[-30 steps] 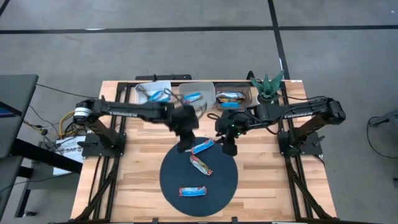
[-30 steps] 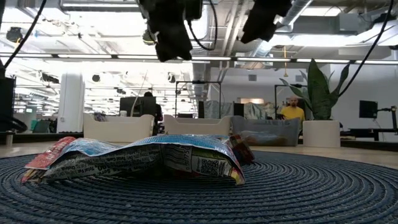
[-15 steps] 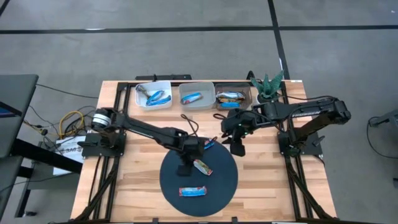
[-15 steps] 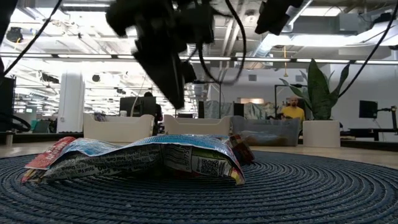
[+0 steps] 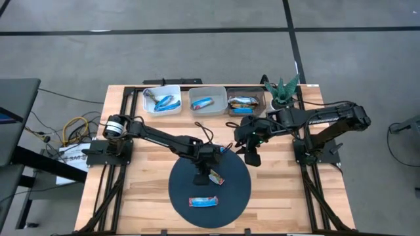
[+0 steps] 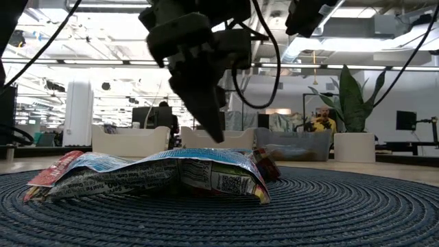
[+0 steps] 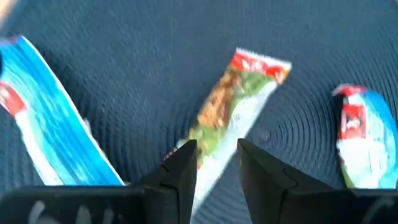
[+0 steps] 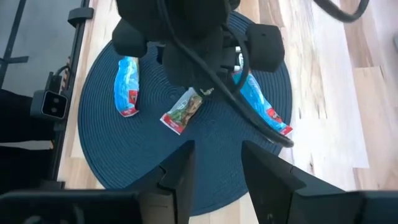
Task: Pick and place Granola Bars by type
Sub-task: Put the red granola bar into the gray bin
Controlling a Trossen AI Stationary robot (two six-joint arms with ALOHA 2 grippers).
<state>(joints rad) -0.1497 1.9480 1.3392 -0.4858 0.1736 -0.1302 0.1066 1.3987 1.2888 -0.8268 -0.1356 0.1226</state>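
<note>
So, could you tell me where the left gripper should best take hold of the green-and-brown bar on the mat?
Probably across its narrow width near the middle, from straight above: the green-and-brown bar lies flat on the mat, clear of both blue bars, and the left gripper is open astride its lower end.

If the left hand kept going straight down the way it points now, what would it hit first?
Most likely the green-and-white wrapped granola bar on the round dark blue woven mat: the left hand is open and straddles that bar's near end. How far above it the hand hangs is unclear.

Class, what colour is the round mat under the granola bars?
Dark navy blue, woven in rings: the round mat, best in the right wrist view.
</note>
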